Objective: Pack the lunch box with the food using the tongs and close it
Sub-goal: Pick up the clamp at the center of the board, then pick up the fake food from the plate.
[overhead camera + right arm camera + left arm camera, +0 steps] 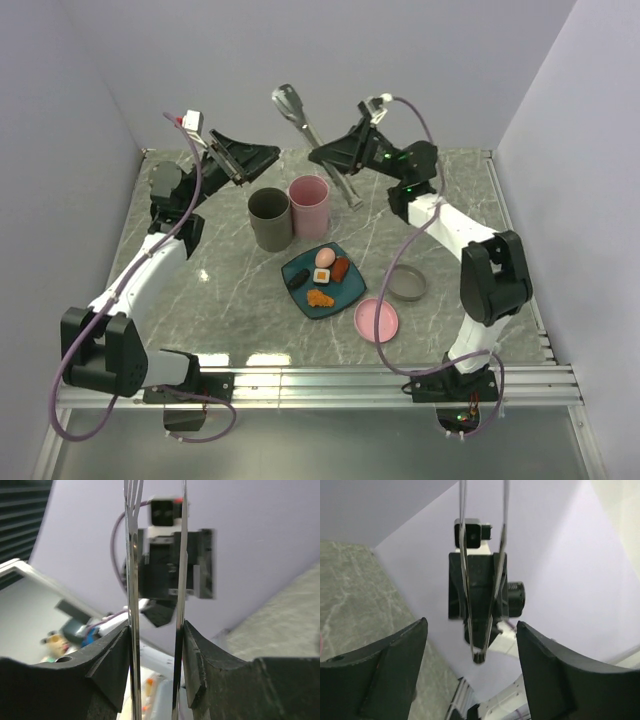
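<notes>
The silver tongs [318, 140] hang slanted in the air above the table's back, spoon ends up. My right gripper [326, 158] is shut on them. In the right wrist view both pads press the two thin arms of the tongs [132, 580], with my right gripper [155, 630] around them. My left gripper [264, 155] stands open just left of the tongs, touching nothing. In the left wrist view the tongs' joined end [479, 656] hangs between and beyond my left gripper [471, 625]. The food [322, 275], several small toy bites, lies on a teal plate [345, 295].
A grey cup [270, 220] and a pink cup [309, 206] stand side by side behind the plate. A pink round lid [376, 320] and a grey ring [407, 283] lie to the plate's right. Walls close in the back and both sides.
</notes>
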Available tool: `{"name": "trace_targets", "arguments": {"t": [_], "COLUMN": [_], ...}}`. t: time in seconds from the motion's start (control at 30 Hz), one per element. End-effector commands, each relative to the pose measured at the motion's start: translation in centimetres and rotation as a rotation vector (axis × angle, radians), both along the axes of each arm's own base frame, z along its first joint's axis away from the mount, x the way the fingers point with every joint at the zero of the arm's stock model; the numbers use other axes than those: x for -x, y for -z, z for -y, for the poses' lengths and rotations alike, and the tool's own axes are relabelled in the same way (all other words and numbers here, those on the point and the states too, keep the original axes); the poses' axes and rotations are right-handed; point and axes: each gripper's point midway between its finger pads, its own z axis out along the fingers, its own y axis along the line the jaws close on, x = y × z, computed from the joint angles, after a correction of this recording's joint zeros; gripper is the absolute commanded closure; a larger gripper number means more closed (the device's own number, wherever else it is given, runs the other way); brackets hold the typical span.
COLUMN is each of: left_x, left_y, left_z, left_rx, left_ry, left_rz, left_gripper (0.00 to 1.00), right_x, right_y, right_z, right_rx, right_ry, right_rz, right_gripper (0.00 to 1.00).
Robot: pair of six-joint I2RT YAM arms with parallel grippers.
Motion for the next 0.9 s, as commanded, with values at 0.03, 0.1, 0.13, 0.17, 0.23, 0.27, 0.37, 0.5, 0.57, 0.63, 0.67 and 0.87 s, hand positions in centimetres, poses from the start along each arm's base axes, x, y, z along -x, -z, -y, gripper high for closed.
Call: {"name": "trace_targets", "arguments": {"t": [0.03, 0.1, 0.13, 0.17, 0.23, 0.27, 0.37, 0.5, 0.57, 0.63, 0.67, 0.87], "left_x": [1.3, 1.0, 1.1, 1.0, 1.4, 1.5, 1.8, 2.3, 2.7, 2.7, 2.9, 3.7], "left_y": [-0.1, 1.7, 1.2, 1.5, 1.9, 2.3, 3.3, 4.4, 5.0, 5.2, 5.3, 4.7], "left_z": [-1.5, -2.3, -2.5, -2.8, -3.1, -3.2, -4.2, -5.4, -6.1, -6.5, -6.9, -7.5], "left_rx": [-0.132, -0.234, -0.268, -0.347, -0.433, -0.472, -0.636, -0.698, -0.726, -0.749, -0.760, -0.770], "left_ry": [-0.006, -0.011, -0.018, -0.038, -0.035, -0.032, -0.043, -0.015, -0.016, -0.034, -0.044, -0.070], "left_rz": [0.086, 0.068, 0.095, 0.165, 0.145, 0.147, 0.206, 0.176, 0.179, 0.178, 0.175, 0.193], "left_gripper": [0.17, 0.12, 0.12, 0.12, 0.12, 0.11, 0.05, 0.02, 0.01, 0.01, 0.01, 0.01], "right_x": [-1.0, -1.9, -2.1, -1.9, -2.2, -1.9, 0.1, 2.0, 3.1, 3.7, 4.4, 6.9], "right_y": [-1.1, 0.6, 0.7, 2.4, 3.0, 3.7, 7.6, 11.0, 12.6, 13.9, 14.2, 15.5], "right_z": [5.4, 7.9, 8.7, 9.8, 12.0, 12.8, 15.7, 18.3, 19.5, 20.5, 20.9, 23.0], "right_rx": [0.104, 0.225, 0.266, 0.355, 0.447, 0.525, 0.732, 0.935, 1.032, 1.106, 1.137, 1.281], "right_ry": [0.133, 0.190, 0.213, 0.234, 0.285, 0.315, 0.315, 0.299, 0.282, 0.279, 0.268, 0.236], "right_rz": [0.140, 0.160, 0.175, 0.183, 0.215, 0.342, 0.295, 0.339, 0.358, 0.354, 0.371, 0.431], "right_gripper": [0.51, 0.51, 0.51, 0.51, 0.51, 0.51, 0.52, 0.53, 0.53, 0.53, 0.52, 0.45]}}
